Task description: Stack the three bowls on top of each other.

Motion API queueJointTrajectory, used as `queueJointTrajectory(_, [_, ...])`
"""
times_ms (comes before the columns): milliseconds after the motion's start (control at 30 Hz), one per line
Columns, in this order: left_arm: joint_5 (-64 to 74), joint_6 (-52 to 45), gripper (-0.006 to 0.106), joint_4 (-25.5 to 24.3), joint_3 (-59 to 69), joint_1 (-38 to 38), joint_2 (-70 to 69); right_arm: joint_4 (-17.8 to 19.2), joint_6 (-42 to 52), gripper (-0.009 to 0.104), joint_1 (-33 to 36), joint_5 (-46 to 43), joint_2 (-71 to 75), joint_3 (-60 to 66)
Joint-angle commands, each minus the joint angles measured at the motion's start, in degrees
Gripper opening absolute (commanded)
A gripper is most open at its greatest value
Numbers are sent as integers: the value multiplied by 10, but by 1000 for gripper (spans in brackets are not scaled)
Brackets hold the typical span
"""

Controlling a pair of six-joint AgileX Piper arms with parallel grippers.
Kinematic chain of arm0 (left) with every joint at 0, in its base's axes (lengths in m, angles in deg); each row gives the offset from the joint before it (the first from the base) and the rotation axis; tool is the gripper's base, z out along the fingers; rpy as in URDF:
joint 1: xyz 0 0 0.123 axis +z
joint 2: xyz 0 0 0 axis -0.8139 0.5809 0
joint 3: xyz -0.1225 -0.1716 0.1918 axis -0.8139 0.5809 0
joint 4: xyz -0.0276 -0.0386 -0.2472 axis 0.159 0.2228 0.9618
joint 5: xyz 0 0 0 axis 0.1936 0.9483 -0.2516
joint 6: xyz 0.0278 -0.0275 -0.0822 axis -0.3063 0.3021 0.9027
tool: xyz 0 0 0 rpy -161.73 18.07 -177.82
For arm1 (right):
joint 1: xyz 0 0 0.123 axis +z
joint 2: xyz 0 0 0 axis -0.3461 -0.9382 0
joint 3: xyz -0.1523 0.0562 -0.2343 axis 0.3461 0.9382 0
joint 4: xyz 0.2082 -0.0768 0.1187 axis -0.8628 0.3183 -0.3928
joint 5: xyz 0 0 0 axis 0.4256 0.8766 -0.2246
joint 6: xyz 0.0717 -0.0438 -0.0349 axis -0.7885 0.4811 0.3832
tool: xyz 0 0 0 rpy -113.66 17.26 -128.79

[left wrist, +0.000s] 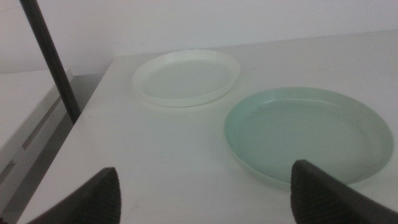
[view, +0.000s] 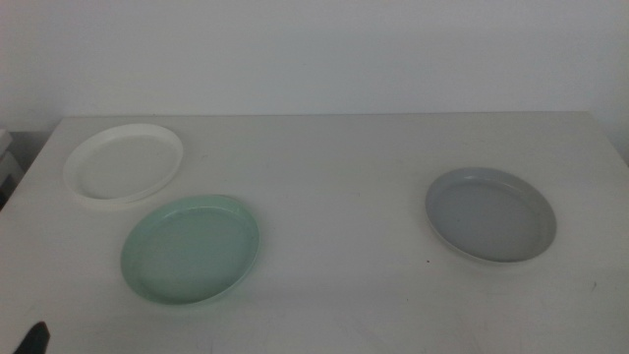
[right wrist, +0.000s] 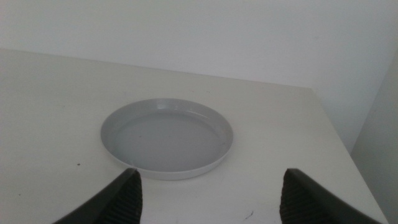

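Middle view: high, looking forward and down over the whole surface toward a pale wall; takes in all three bowls.

Left wrist view: low and close, between the spread jaws of the left end effector, facing the mint green bowl and white bowl. Both also appear in the middle view.

Right wrist view: low, between the parted jaws of the right end effector, facing the grey bowl, likewise shared with the middle view.

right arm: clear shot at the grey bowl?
Probably yes. The right hand is open, facing the grey bowl, with only bare table between; nothing sits on or against the bowl.
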Motion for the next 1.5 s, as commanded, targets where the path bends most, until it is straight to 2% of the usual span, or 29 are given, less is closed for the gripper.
queueJointTrajectory(0, [-48, 6, 102, 4, -37, 0, 21, 4, 4, 56, -4, -44, 15, -3])
queueJointTrajectory(300, [34, 6, 102, 18, -206, 0, 185, 4, 4, 56, -4, -44, 15, -3])
queueJointTrajectory(833, [311, 6, 102, 67, -547, 0, 451, 4, 4, 56, -4, -44, 15, -3])
queueJointTrajectory(1167, [316, 6, 102, 75, -562, 0, 526, 4, 4, 56, -4, -44, 15, -3])
queueJointTrajectory(1300, [310, 6, 102, 101, -561, 0, 559, 4, 4, 56, -4, -44, 15, -3])
queueJointTrajectory(1467, [310, 6, 102, 107, -561, 0, 612, 4, 4, 56, -4, -44, 15, -3])
